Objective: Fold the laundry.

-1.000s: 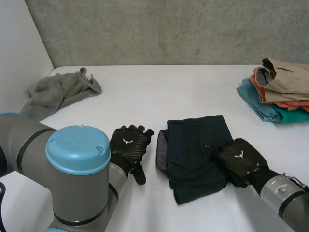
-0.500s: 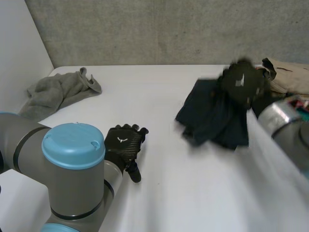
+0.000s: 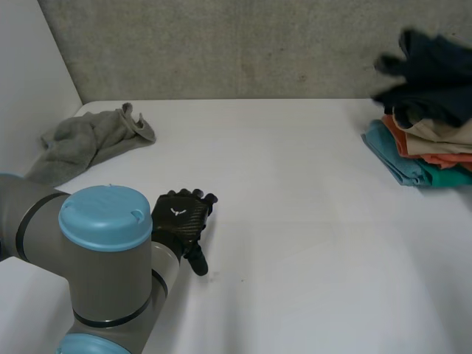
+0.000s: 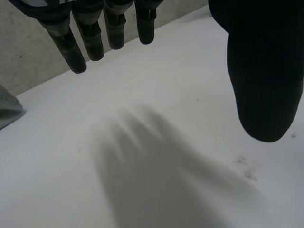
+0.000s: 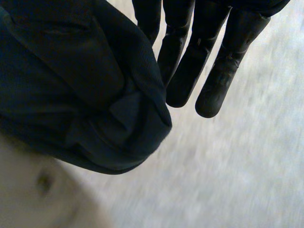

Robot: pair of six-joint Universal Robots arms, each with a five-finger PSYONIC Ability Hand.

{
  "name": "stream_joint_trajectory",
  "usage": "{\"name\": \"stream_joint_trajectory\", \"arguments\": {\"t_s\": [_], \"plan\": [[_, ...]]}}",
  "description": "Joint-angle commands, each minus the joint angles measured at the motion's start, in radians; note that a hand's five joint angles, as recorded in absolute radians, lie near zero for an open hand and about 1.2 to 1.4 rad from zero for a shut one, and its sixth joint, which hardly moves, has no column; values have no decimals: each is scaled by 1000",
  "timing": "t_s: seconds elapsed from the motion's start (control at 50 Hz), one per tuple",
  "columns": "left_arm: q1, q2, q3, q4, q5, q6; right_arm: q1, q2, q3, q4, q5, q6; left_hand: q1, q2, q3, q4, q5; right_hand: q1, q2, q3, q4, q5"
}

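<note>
A dark navy folded garment (image 3: 431,74) hangs in the air at the table's far right, just over the stack of folded clothes (image 3: 431,151). In the right wrist view my right hand (image 5: 190,61) grips this garment (image 5: 80,95), bunched against its palm beside the fingers, with the stack's beige top piece (image 5: 33,190) below. My left hand (image 3: 181,221) hovers open above the white table (image 3: 295,221) near the front left, its fingers (image 4: 95,38) straight and its thumb (image 4: 263,71) apart, holding nothing.
A crumpled grey towel (image 3: 92,140) lies at the far left of the table by the side wall. The stack holds beige, orange and teal pieces. A grey wall runs along the table's back edge.
My right hand has lifted the dark garment from the table's middle and swung it far right, up over the folded stack. My left hand has shifted a little to the left.
</note>
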Motion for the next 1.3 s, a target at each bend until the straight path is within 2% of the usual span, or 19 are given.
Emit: {"name": "stream_joint_trajectory", "arguments": {"t_s": [0.02,0.2,0.34,0.36,0.38,0.42,0.46,0.5,0.68,0.76,0.92,1.02,1.1,1.22,1.3], "plan": [[-2,-5,-3,1,1,1,-91,117,12,41,-103,-7,0,-17,-23,-17,-48,485,217,201,204,256],[-2,-12,-1,1,1,1,-111,119,53,52,-183,-12,0,-17,-23,-17,-48,485,217,201,204,256],[-2,-12,-3,1,-1,1,-111,67,115,52,-264,-23,0,-17,-23,-17,-48,485,217,201,204,256],[-2,-12,-3,1,-1,1,-111,57,124,49,-275,-23,0,-17,-23,-17,-48,334,67,51,54,106],[-2,-12,-3,1,-1,1,-111,36,144,44,-291,-24,0,-17,-23,-17,-48,-94,-362,-378,-375,-322],[-2,-12,-3,1,-1,1,-113,17,162,43,-292,-26,0,-17,-23,-17,-48,-458,-726,-741,-739,-686],[-2,-12,-3,1,1,1,-116,-13,175,41,-288,-26,0,-17,-23,-17,-48,-673,-941,-956,-954,-901],[-2,-12,-3,1,1,1,-119,-33,179,41,-282,-21,0,-17,-23,-17,-48,-737,-1005,-1020,-1018,-965],[-1,-10,-1,1,-1,1,-131,-148,175,56,-190,-10,0,-17,-23,-17,-48,-737,-1005,-1020,-1018,-965],[-1,-7,0,1,-1,1,-131,-193,165,67,-119,-12,0,-17,-23,-17,-48,-737,-1005,-1020,-1018,-965],[1,8,3,1,-1,1,-125,-237,43,182,135,-23,0,-17,-23,-17,-48,-737,-1005,-1020,-1018,-965],[12,37,7,1,-1,1,-110,-257,-29,250,252,-20,0,-17,-23,-17,-48,-737,-1005,-1020,-1018,-965],[31,56,10,1,-1,1,-33,-279,-36,259,285,-10,0,-17,-23,-17,-48,-737,-1005,-1020,-1018,-965],[58,94,11,2,-1,1,131,-293,-31,267,278,-10,0,-17,-23,-17,-48,-737,-1005,-1020,-1018,-965],[100,125,16,5,-1,1,278,-296,0,314,223,-3,0,-17,-23,-17,-48,-737,-1005,-1020,-1018,-965]]}}
